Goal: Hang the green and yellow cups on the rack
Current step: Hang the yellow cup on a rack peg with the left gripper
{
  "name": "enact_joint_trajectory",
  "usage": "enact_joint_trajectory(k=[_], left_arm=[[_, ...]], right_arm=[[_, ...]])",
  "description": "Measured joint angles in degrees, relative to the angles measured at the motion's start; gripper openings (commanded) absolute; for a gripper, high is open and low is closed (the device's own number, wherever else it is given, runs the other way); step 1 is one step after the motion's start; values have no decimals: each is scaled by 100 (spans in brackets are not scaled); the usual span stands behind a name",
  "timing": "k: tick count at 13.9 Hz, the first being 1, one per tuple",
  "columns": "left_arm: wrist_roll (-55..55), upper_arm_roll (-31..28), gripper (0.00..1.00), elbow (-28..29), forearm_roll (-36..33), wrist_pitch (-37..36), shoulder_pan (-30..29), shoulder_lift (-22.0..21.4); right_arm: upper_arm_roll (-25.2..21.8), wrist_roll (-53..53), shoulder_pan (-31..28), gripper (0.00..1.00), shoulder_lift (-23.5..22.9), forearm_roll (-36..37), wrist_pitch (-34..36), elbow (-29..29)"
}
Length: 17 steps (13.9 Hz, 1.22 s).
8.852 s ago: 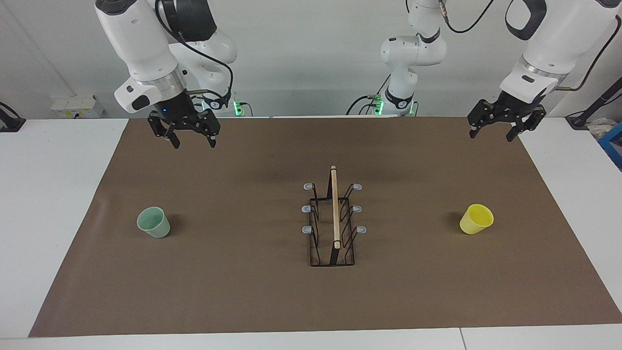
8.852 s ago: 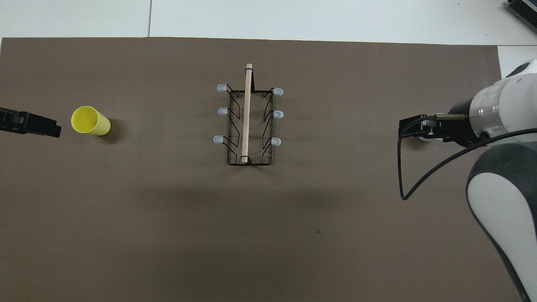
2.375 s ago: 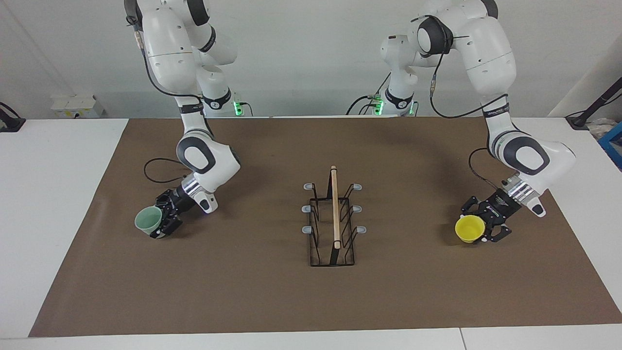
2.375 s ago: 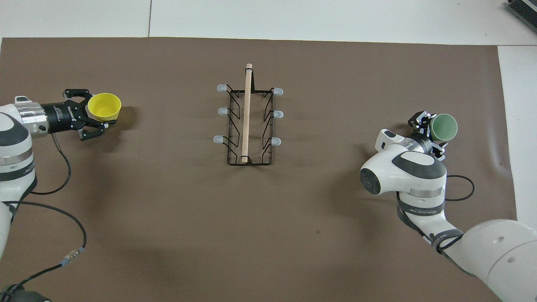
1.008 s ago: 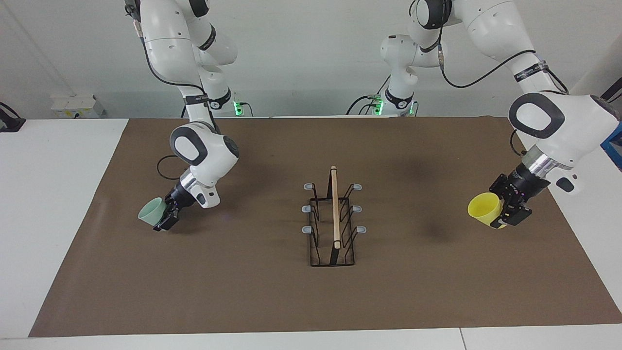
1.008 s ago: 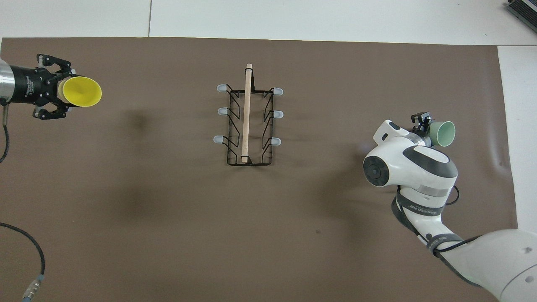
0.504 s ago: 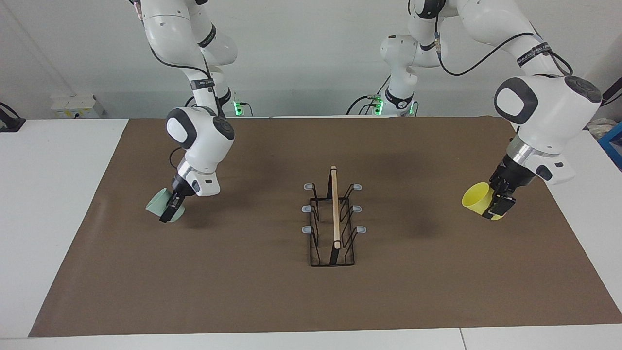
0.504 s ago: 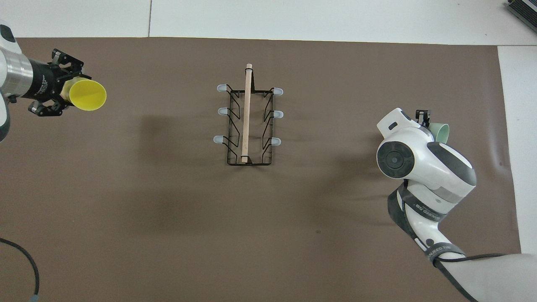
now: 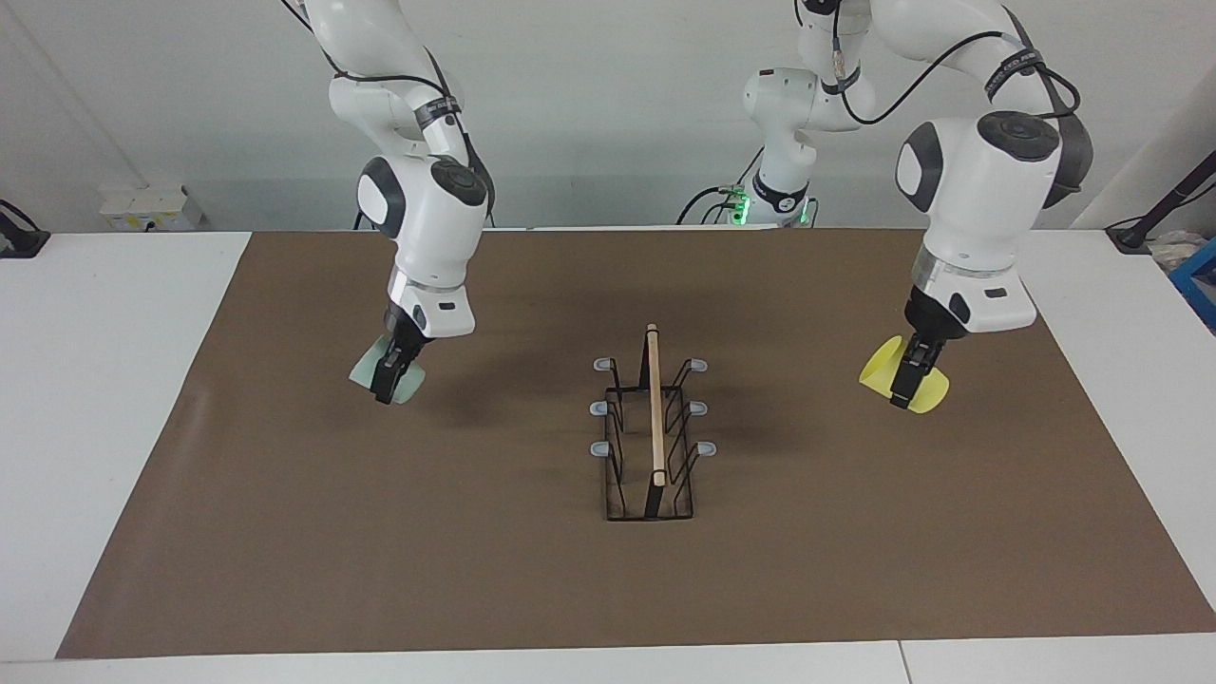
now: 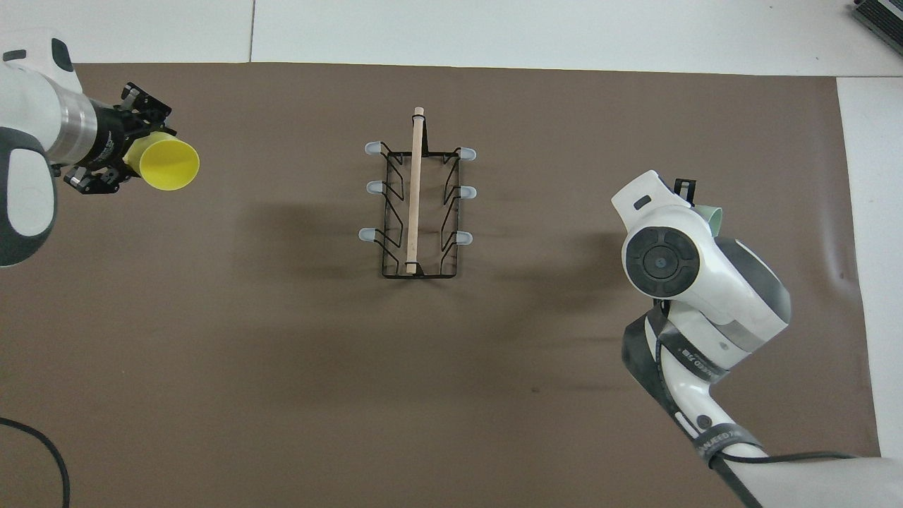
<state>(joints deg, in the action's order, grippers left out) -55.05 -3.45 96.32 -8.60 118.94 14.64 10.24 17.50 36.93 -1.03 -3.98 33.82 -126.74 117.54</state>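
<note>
The black wire rack [image 9: 617, 475] with its wooden rod [image 9: 655, 408] and grey-tipped pegs stands in the middle of the mat; it also shows in the overhead view [image 10: 386, 212]. My left gripper [image 9: 907, 385] is shut on the yellow cup [image 9: 879, 372] and holds it tilted in the air over the mat toward the left arm's end; the cup's mouth shows in the overhead view [image 10: 169, 164]. My right gripper [image 9: 389, 380] is shut on the mint green cup [image 9: 366, 369] and holds it tilted over the mat toward the right arm's end. In the overhead view the right arm hides most of the green cup [image 10: 714, 220].
A brown mat [image 9: 475, 570] covers the table, with white table surface [image 9: 95, 380] around it. Both arms hang over the mat on either side of the rack. A dark box corner [image 10: 882, 17] lies at the table's farthest corner from the robots.
Both grippers closed on the cups, lifted them off the mat, and have turned and carried them inward toward the rack. The rack has not moved.
</note>
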Motion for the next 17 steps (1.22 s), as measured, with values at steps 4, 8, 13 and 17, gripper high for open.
enact_joint_trajectory(k=[4, 8, 13, 17], left_arm=[[-797, 713, 0, 936, -1266, 1411, 2, -238], [-1035, 1083, 0, 1882, -1845, 2786, -3, -499], [-1634, 1550, 0, 2579, -2648, 3459, -5, -764], [-2858, 1713, 0, 2735, -3821, 3677, -6, -821]], right_arm=[[4, 92, -4, 0, 158, -1583, -6, -154], [28, 344, 6, 0, 285, -3226, -9, -390], [63, 1127, 17, 0, 580, -5160, -205, -451], [26, 3005, -172, 0, 583, -7039, -399, -428]])
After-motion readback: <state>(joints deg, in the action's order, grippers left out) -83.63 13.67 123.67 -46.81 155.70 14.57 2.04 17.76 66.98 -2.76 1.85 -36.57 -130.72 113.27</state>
